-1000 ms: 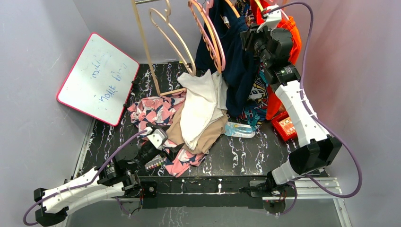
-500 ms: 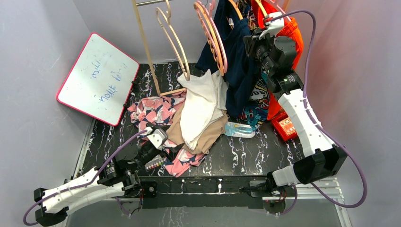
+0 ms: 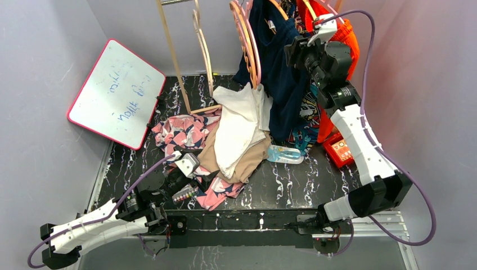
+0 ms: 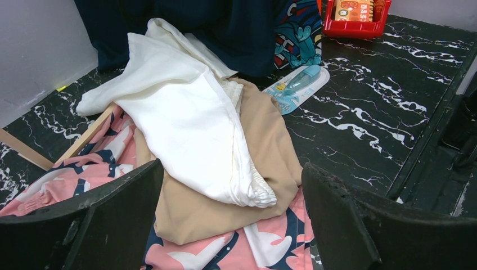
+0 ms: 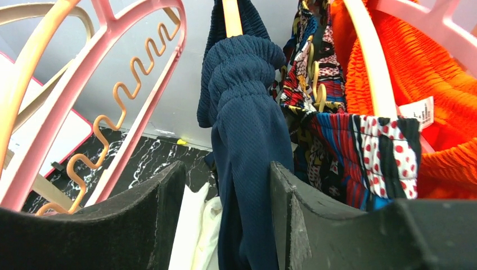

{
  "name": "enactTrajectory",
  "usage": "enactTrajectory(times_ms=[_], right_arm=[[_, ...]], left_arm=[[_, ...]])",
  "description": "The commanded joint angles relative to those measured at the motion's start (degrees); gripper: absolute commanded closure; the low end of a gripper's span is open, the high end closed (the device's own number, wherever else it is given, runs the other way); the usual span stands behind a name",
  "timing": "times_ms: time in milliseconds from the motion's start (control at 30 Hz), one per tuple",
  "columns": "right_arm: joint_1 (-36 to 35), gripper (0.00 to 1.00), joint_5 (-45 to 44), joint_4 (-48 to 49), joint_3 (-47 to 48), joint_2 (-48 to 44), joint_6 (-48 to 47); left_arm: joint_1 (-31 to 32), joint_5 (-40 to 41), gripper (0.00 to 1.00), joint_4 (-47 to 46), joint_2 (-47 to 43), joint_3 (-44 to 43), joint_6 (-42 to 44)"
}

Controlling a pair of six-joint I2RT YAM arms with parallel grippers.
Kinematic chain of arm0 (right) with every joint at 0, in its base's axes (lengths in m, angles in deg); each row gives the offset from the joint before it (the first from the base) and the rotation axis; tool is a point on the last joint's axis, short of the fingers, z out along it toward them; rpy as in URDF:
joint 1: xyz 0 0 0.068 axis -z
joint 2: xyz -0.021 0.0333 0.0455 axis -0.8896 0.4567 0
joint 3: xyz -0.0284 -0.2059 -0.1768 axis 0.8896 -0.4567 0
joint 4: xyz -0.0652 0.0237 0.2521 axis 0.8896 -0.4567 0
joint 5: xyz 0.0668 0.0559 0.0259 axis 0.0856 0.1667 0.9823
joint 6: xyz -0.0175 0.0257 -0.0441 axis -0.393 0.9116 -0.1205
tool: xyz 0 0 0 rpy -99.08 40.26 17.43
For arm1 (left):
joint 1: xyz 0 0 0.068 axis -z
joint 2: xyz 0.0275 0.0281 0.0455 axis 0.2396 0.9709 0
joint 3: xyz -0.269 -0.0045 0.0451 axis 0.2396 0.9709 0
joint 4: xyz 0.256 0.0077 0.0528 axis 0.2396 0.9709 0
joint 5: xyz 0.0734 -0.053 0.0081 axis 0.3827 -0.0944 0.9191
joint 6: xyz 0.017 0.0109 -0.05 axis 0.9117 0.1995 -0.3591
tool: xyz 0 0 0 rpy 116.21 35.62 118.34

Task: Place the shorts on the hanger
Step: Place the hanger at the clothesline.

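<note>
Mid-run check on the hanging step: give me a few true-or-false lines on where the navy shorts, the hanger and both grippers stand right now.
1. The navy shorts are draped over the orange-tan hanger. True.
2. The left gripper is shut on cloth. False: it is open and empty, above the clothes pile.
3. The right gripper is shut with nothing between its fingers. False: its jaws stand open on either side of the navy shorts.
4. A whiteboard leans at the left wall. True.
</note>
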State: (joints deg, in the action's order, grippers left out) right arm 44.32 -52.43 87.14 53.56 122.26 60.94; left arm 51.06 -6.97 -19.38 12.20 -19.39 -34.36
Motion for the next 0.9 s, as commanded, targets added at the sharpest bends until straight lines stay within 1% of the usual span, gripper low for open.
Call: enactTrajectory(times_ms=[0,133,200,333,367,567,667,733,867], right_arm=[[0.1,0.37,-0.4,0.5,5.3,3.2,1.5],[0.1,0.38,-0.7,-0.1,8.1,6.5,1.9],[0.2,0.41,-0.8,0.9,8.5,7.2,2.2],[0.1,0.65,-0.9,1.5,9.5,7.6,2.5],[0.1,0.67,-1.1,1.8,9.3,7.2,2.5],[0.1,0.68,-2.4,3.7,3.9,2.4,1.2],[0.3,0.79,-3.4,3.9,2.0,0.8,0.3],[0.4,0.84,-4.4,4.4,3.4,0.0,-0.3],[0.3,0.80,-3.6,3.6,7.5,0.7,0.5]], left_arm=[[-0.1,0.2,0.09,-1.4,0.1,0.1,0.5],[-0.1,0.4,0.08,-1.3,0.3,0.2,0.5],[-0.1,0.5,0.08,-1.3,0.5,0.2,0.6],[-0.1,0.6,0.08,-1.4,0.8,0.2,0.7],[-0.1,0.5,0.08,-1.4,0.8,0.3,0.7],[-0.2,0.2,0.08,-1.4,1.3,0.2,0.7],[-0.1,0.0,0.08,-1.5,1.5,0.2,0.7],[-0.1,0.0,0.08,-1.5,1.6,0.2,0.7],[-0.1,0.3,0.08,-1.4,1.6,0.2,0.7]])
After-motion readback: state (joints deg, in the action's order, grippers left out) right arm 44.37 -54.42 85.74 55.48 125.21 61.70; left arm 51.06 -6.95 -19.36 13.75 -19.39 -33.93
